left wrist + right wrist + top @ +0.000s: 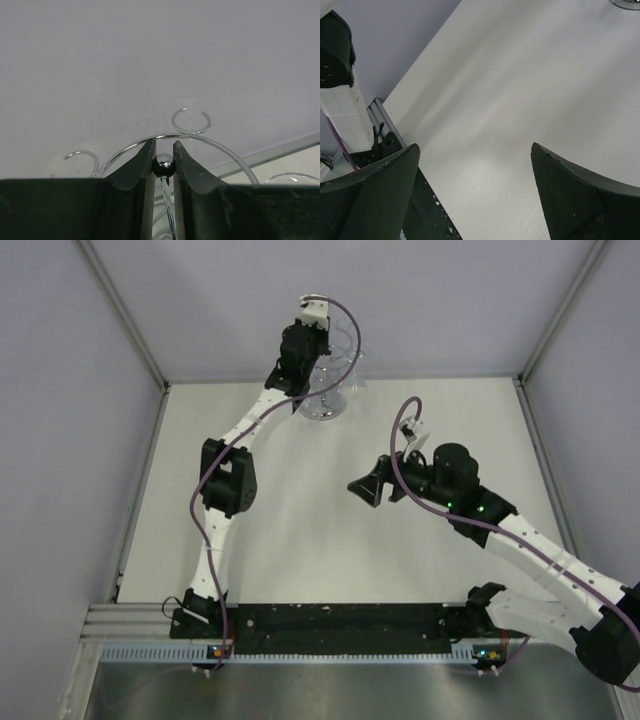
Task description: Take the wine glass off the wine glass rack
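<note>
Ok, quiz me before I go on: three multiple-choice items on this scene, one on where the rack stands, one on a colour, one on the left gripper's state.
1. Where on the table does the wine glass rack stand?
A) by the arm bases
B) at the far edge, by the back wall
C) at the right edge

2. What colour is the cable that loops over the rack?
A) purple
B) yellow
C) green

3. What is the left gripper doing?
A) hanging wide open over bare table
B) shut on the shiny ball atop the rack
C) holding a glass by its stem

Answers:
1 B, the top view shows the rack at the far edge.
2 A, it shows purple against the wall.
3 B, the left wrist view shows both fingers pressed on the ball.
</note>
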